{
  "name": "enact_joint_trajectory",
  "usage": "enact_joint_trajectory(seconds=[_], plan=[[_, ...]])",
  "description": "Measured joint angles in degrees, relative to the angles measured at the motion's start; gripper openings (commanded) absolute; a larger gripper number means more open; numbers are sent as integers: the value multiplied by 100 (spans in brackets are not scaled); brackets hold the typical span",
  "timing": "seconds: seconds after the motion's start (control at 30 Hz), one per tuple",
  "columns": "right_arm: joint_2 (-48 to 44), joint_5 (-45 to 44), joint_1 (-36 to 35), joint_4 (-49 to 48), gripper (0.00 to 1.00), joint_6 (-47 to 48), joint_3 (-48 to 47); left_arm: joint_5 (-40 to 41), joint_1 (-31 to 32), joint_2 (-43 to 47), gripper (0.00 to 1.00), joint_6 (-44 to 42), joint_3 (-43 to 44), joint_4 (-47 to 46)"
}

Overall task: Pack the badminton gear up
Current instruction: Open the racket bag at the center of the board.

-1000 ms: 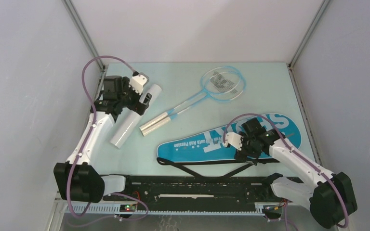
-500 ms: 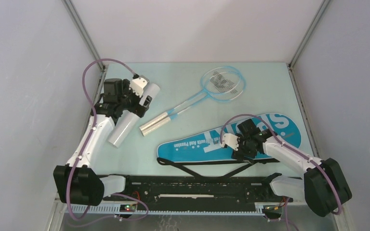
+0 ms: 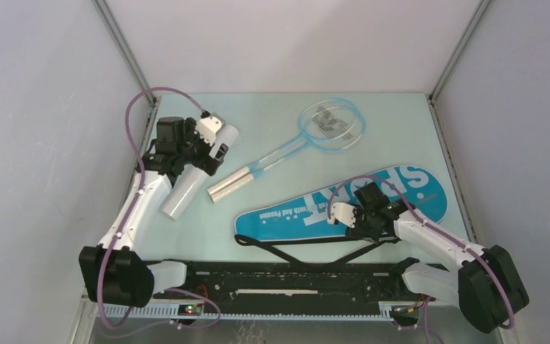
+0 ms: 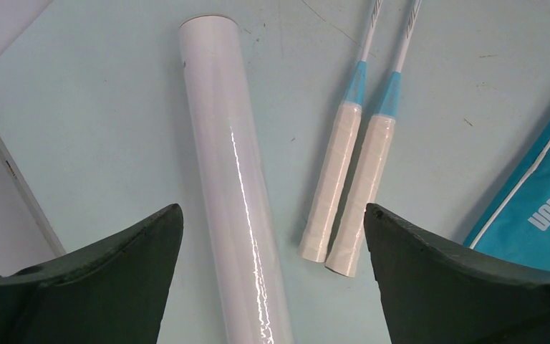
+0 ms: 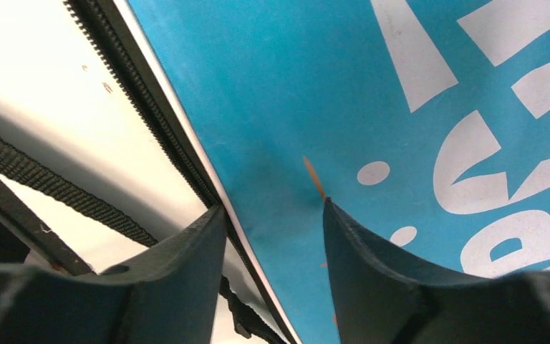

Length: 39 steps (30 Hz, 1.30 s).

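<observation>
Pale green table (image 3: 401, 136) carries all the gear, with grey walls (image 3: 293, 43) on 3 sides and a black rail (image 3: 293, 276) along the near edge by the arm bases. At the far left lies the white tube (image 3: 181, 195), its long axis running diagonally from near-left to far-right. Just beside it but apart, the 2 rackets (image 3: 331, 123) lie side by side on almost the same slant, white handles (image 4: 344, 190) toward the tube and blue heads toward the far right. Nearer the arms the blue bag (image 3: 286, 215) lies flat, its long axis running left to right, narrow end left, wide end right and a little farther back. Its black strap (image 5: 36, 172) trails on the table between bag and rail.

The left gripper (image 3: 213, 152) hangs over the tube near its far end and hides that part from above. Its jaws are spread wide and hold nothing. The right gripper (image 5: 272, 208) sits low over the bag's near edge, jaws partly apart, with the zip (image 5: 140, 100) and blue fabric under the gap. Nothing is pinched between them, and whether the tips press the fabric I cannot tell.
</observation>
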<state>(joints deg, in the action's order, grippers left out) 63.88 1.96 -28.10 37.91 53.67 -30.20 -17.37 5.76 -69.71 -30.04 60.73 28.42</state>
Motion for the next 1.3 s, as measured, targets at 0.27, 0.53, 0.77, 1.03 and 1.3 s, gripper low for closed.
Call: enact_joint_trajectory(seconds=[0.27, 0.53, 0.77, 1.03, 1.3], plan=[[-118, -433, -17, -330, 11, 262, 205, 0, 59, 0, 100, -4, 0, 0], [-682, -750, -17, -149, 0, 409, 282, -2, 186, 2, 100, -149, -20, -4], [-1012, -796, -17, 232, 0, 380, 131, -57, 306, 9, 100, -249, -94, 2], [-1025, -516, 201, 723, 0, -2, -616, -872, 807, 356, 98, -839, -352, 144], [-828, 411, 870, 1180, 0, -352, -1705, -1373, 2315, 402, 93, -1314, -501, 11]])
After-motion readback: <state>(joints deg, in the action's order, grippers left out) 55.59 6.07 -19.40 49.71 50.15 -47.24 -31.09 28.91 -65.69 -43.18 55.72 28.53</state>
